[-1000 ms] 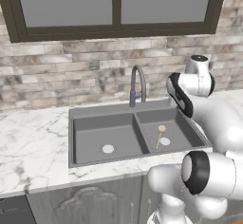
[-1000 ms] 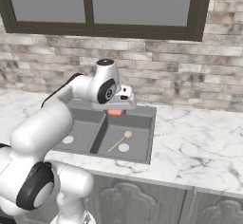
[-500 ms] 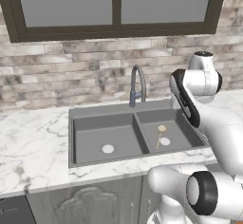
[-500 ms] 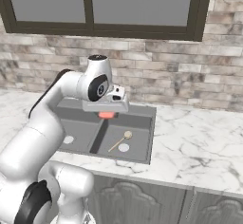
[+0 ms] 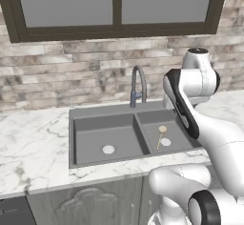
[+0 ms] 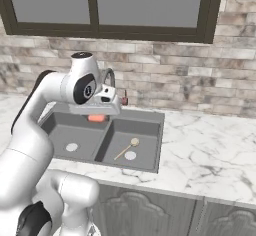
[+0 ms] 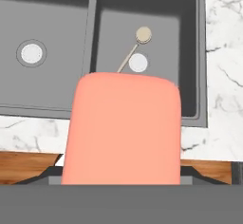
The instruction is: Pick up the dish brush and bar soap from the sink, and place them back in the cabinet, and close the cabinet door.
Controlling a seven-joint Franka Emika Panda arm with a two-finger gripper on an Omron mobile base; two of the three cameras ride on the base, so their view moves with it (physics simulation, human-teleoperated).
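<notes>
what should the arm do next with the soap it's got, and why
Probably keep lifting the bar soap up and away from the sink, toward the cabinet. The jaws hold it well above the basins, while the dish brush lies in the right basin by the drain, so the soap is the item to stow first.

White arm rises from base, bends at elbow, forearm reaches up above sink level. Wrist turned, hand pointing downward. Gripper (image 6: 98, 116) sits under white hand housing, jaws set wide, clamped on bar soap (image 7: 123, 129) across its flat sides. Soap hangs below hand, raised clear of basin. Fingers visible on both sides of soap in hand view.
</notes>
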